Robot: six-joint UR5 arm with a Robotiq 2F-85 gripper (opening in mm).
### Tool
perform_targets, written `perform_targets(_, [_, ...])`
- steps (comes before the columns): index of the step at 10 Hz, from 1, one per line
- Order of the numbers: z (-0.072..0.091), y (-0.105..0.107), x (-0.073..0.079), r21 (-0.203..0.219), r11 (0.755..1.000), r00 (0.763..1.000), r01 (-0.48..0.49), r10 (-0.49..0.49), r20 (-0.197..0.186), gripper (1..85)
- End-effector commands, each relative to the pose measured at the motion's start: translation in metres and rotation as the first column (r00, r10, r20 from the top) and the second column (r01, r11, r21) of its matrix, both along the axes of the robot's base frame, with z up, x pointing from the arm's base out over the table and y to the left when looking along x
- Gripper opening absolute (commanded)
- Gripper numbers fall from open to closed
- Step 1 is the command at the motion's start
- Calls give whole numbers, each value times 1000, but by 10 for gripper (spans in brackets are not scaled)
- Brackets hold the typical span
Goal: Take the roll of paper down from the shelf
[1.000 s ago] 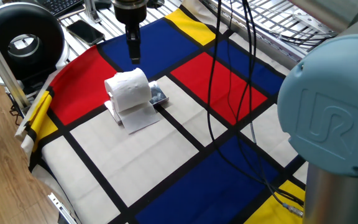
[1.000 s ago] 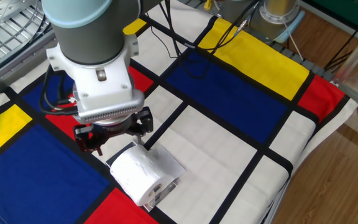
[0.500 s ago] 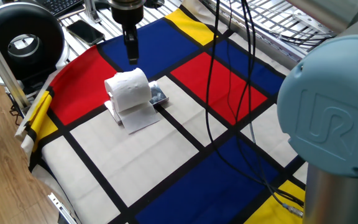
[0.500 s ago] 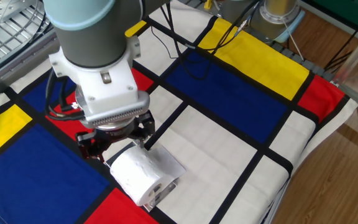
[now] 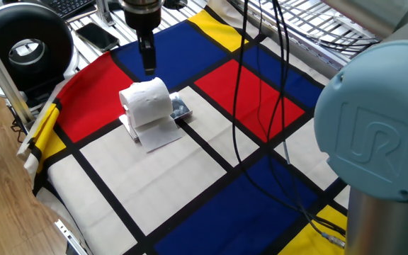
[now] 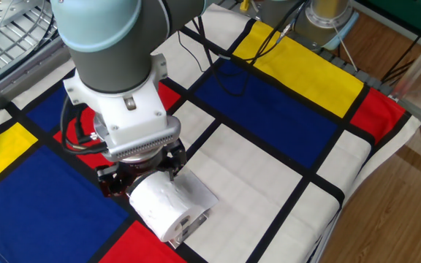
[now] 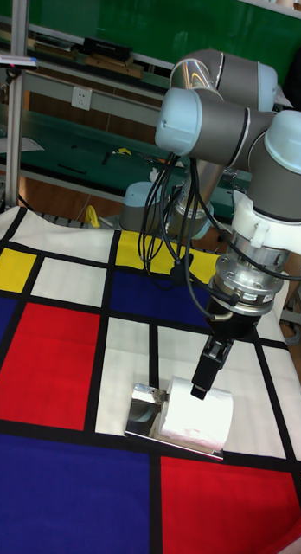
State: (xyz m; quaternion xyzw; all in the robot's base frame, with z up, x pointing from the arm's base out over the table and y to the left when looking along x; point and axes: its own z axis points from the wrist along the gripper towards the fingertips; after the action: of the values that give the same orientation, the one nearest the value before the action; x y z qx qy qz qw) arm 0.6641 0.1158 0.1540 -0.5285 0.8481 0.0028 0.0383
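The roll of paper point(image 5: 146, 101) lies on its side on the shelf point(image 5: 181, 108), a low shiny metal platform on the colour-block cloth, with one loose sheet point(image 5: 159, 132) hanging over the front. My gripper point(image 5: 148, 69) hangs just above and behind the roll, pointing down, and holds nothing. In the other fixed view the roll of paper point(image 6: 159, 205) sits right under the gripper point(image 6: 142, 177), whose black fingers point(image 6: 174, 158) stand apart. The tall fixed view shows a fingertip point(image 7: 201, 387) at the top of the roll of paper point(image 7: 199, 417), with the shelf point(image 7: 145, 405) sticking out to the left.
Black cables point(image 5: 243, 85) hang from the arm across the red and blue squares. A black round device point(image 5: 25, 49) and a phone point(image 5: 96, 34) lie beyond the cloth's far left corner. The cloth's edge point(image 5: 41, 134) drops to the wooden floor.
The gripper has shifted a little sideways, closer over the roll. The roll and the shelf have not moved.
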Motion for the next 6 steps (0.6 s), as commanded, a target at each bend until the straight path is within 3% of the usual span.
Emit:
perform_targets(1, [-3, 7, -4, 28, 1000, 1000, -10, 11, -19, 773])
perform_targets(4, [-3, 11, -16, 41, 999, 998, 3, 0, -66, 803])
perform_targets(6, [-4, 3, -11, 9, 999, 998, -45, 45, -42, 797])
